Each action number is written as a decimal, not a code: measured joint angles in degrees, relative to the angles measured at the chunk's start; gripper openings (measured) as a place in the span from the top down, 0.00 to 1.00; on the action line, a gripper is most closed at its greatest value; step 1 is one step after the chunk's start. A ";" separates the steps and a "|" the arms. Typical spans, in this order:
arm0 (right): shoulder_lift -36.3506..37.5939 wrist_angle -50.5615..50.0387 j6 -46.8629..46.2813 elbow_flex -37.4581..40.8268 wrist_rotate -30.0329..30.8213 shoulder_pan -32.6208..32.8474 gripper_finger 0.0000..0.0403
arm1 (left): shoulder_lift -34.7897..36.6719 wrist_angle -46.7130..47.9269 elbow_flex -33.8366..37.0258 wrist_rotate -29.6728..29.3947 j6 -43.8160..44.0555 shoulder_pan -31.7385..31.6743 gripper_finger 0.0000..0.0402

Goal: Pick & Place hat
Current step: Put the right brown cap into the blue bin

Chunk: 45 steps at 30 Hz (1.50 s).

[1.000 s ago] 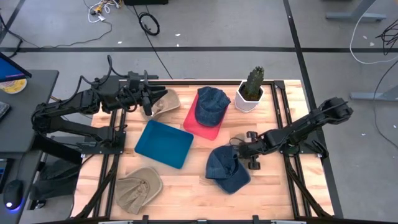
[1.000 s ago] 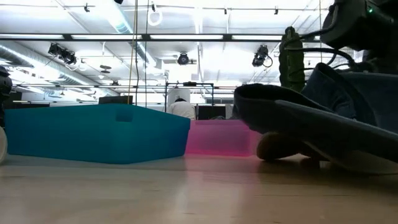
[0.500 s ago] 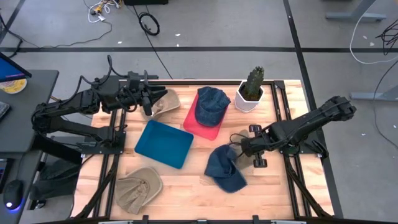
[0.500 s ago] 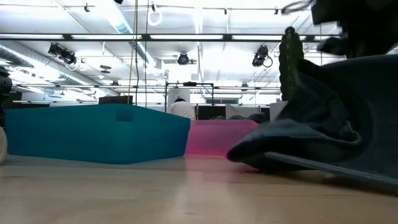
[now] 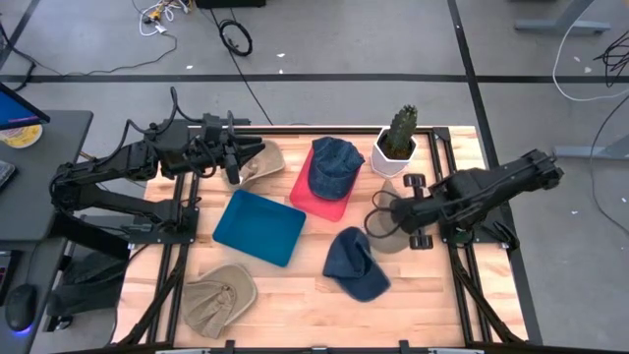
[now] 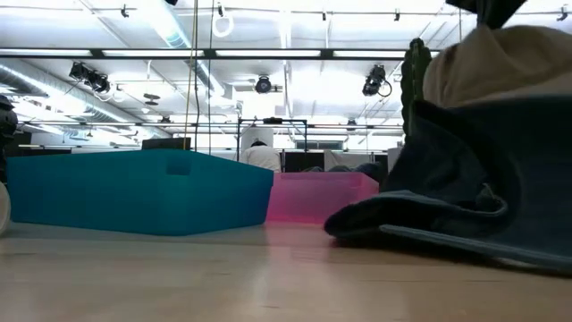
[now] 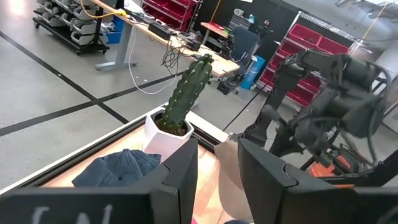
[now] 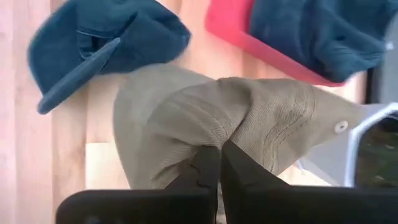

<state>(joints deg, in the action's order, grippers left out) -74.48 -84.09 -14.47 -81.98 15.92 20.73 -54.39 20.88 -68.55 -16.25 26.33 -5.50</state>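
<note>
Right gripper (image 5: 385, 222) has its fingers pinched tight on a khaki cotton cap (image 5: 391, 228), held up off the wood near the right edge of the worktop; the right wrist view shows the fabric (image 8: 249, 134) bunched between the closed tips. A second ago that gripper was lower and closer to the front edge, on top of the dark denim cap (image 5: 355, 264). Now the denim one lies alone on the wood, slumped a bit differently, just left of and in front of the lifted khaki cap.

Room is tight there: the pink flat tray (image 5: 319, 197) with another denim cap (image 5: 334, 165) on it sits just left, and the cactus in a white pot (image 5: 396, 143) stands toward the back-right corner. Bare wood is mostly along the front edge, between the denim cap and a second khaki cap (image 5: 218, 295) at the front-left corner.

Left gripper (image 5: 233, 165) hasn't budged, parked high at the back-left, clear of a third khaki cap (image 5: 260, 160), fingers spread. The teal tray (image 5: 258, 227) sits mid-left.
</note>
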 joint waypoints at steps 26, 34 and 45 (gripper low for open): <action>-0.34 16.16 16.06 -14.09 5.71 -5.42 1.00 | -0.03 -0.84 0.00 9.83 -1.01 0.07 0.70; -3.70 25.21 18.17 -14.11 5.71 -11.93 1.00 | -4.29 -4.91 -0.02 11.57 -8.74 2.61 0.58; -9.40 31.77 18.04 -14.11 5.66 -15.30 1.00 | -13.90 -14.97 -0.03 9.51 -8.07 2.57 0.25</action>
<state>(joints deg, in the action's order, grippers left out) -83.88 -52.31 3.57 -96.09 21.58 5.43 -68.29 5.92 -68.58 -6.74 18.25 -2.92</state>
